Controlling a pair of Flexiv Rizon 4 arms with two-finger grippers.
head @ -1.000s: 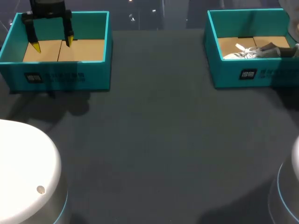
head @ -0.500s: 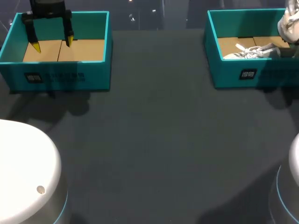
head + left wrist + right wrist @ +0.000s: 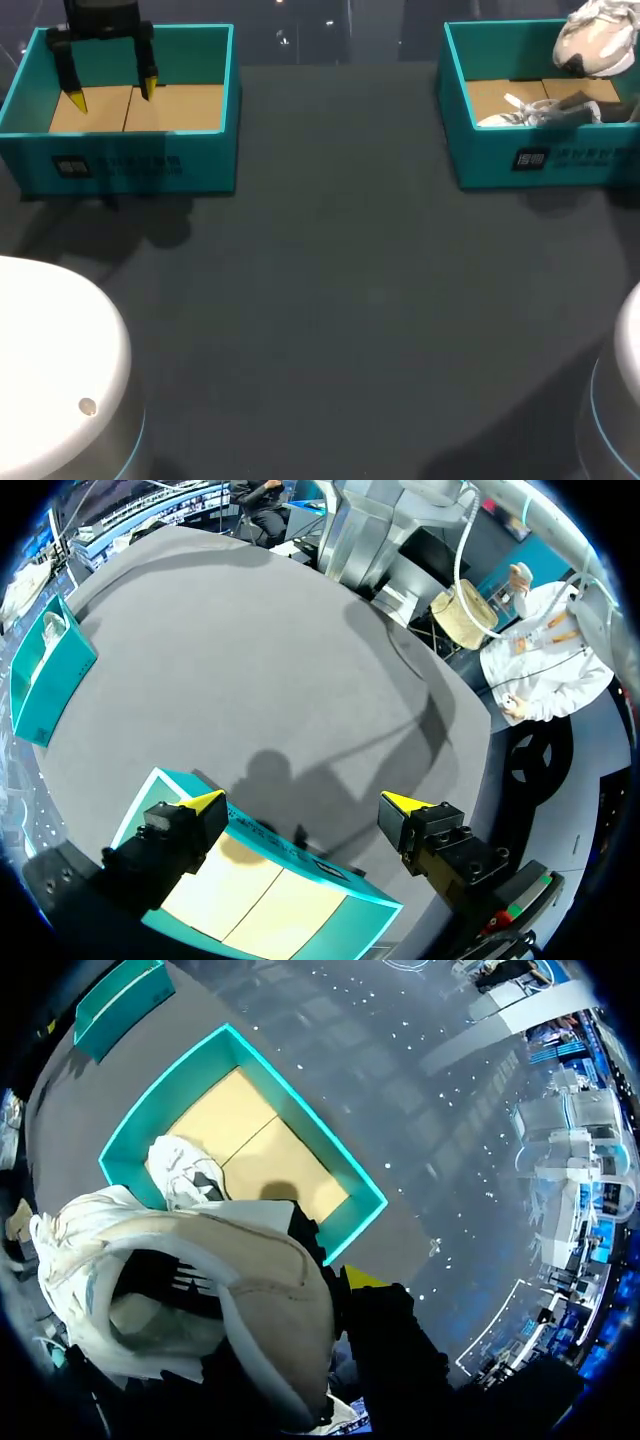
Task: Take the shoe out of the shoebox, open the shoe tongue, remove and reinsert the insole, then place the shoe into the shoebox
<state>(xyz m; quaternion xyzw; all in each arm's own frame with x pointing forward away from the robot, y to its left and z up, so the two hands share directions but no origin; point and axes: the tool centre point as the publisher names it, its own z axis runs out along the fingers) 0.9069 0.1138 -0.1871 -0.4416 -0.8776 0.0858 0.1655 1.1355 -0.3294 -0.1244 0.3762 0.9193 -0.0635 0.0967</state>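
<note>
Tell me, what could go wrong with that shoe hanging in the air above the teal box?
The beige-and-white sneaker hangs above the right teal cardboard shoebox, held only by the right arm's fingers; it might slip out. Dropping, it could land on the second white sneaker lying inside, or catch the box wall.

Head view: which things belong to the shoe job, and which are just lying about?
Job in hand:
shoe, lifted above its box
right shoebox

Lying about:
left shoebox, no shoe inside
white item inside the right shoebox, possibly another shoe
</note>
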